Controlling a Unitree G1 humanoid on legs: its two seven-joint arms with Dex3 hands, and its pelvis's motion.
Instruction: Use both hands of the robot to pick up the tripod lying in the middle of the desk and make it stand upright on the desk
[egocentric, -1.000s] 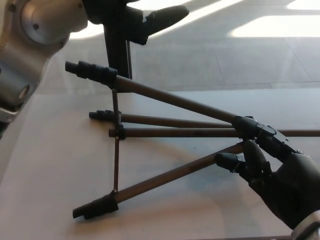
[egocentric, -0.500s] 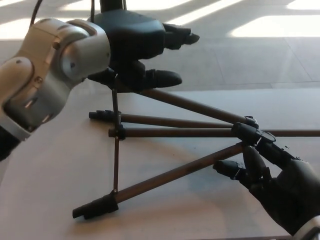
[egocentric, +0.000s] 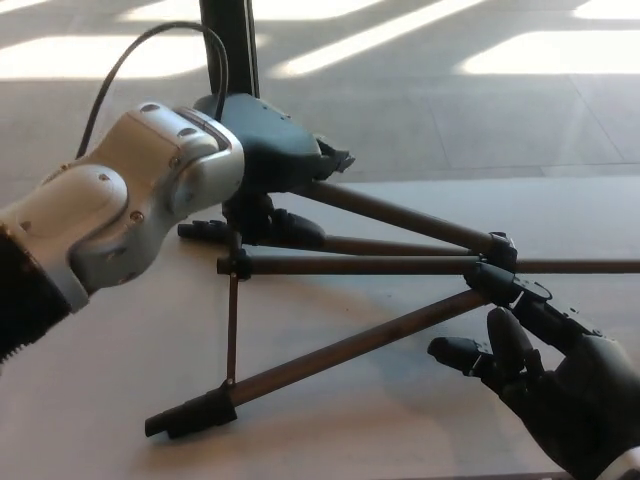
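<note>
The tripod (egocentric: 350, 265) lies on the pale desk (egocentric: 100, 380) with its three dark legs spread, feet to the left and hub (egocentric: 497, 268) to the right. My left hand (egocentric: 275, 160) rests over the foot end of the far leg (egocentric: 400, 215). Its fingers (egocentric: 335, 158) lie above that leg and the thumb (egocentric: 292, 230) below it, still apart. My right hand (egocentric: 560, 390) is at the lower right, just under the hub. It is open, with fingers (egocentric: 462, 353) spread close to the near leg (egocentric: 340, 350) but not closed on it.
A black post (egocentric: 228, 50) stands beyond the desk's far edge, behind my left hand. A dark cable (egocentric: 120, 62) loops over my left forearm (egocentric: 110, 220). Sunlit floor (egocentric: 500, 100) lies past the desk. The centre column runs off the picture's right edge.
My left hand has come down from above the desk's far edge onto the foot end of the far leg. My right hand has dropped slightly away from the near leg.
</note>
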